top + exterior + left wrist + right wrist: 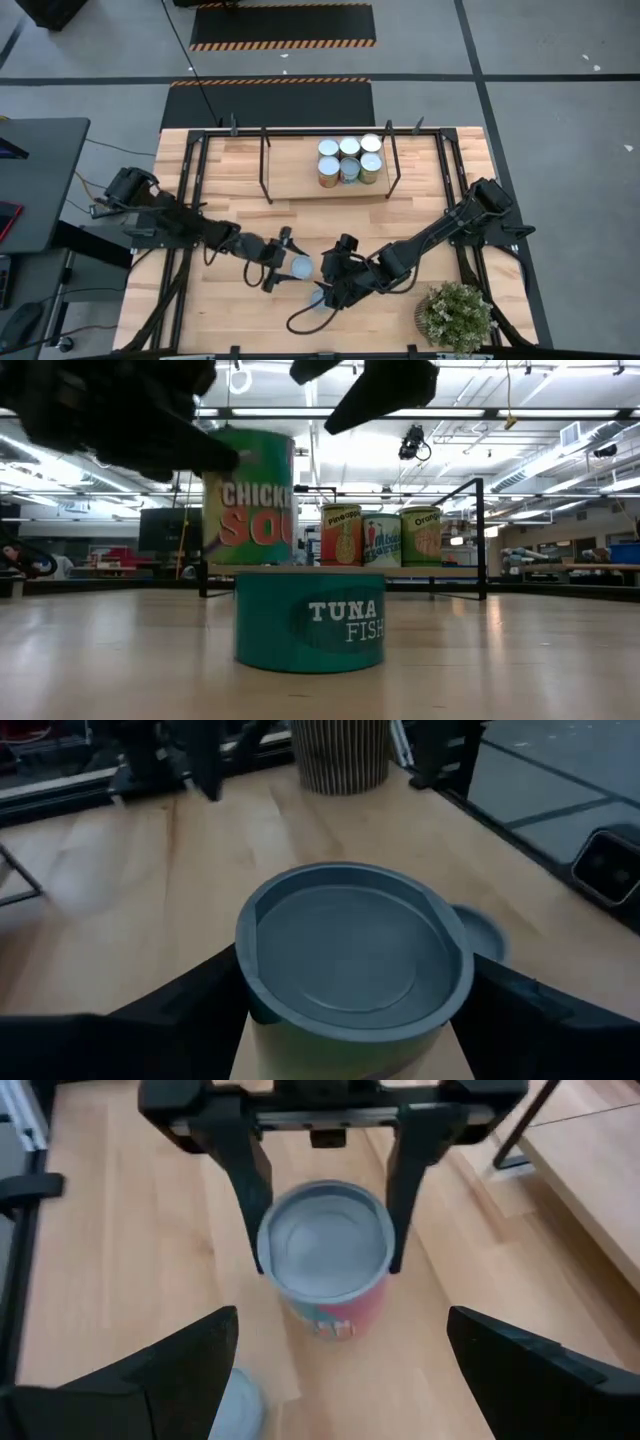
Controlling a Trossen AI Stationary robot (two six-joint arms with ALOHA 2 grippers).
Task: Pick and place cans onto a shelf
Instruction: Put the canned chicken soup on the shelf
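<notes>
A green-labelled soup can (250, 495) with a grey round top (355, 950) sits between the fingers of my left gripper (290, 263), near the table's middle front. My left gripper is shut on it. A short teal tuna can (310, 622) stands on its base on the table just in front; it also shows in the high view (317, 298). My right gripper (326, 277) is open and empty and faces the held can from the right; its own fingers (180, 1370) stand apart. Several cans (349, 160) stand on the shelf (300, 185) at the far side. My left gripper pinches the soup can's side wall just below the top rim (258, 1005) between its two fingers, on opposite sides. The fingers (248, 1190) come roughly level from the table's left. The can stays upright. In the low view its bottom edge (220, 563) hangs above the tabletop.
A potted plant (456, 316) stands at the front right corner of the table. The shelf's black rails and legs (265, 165) rise around the board. Bare wood lies between the grippers and the shelf.
</notes>
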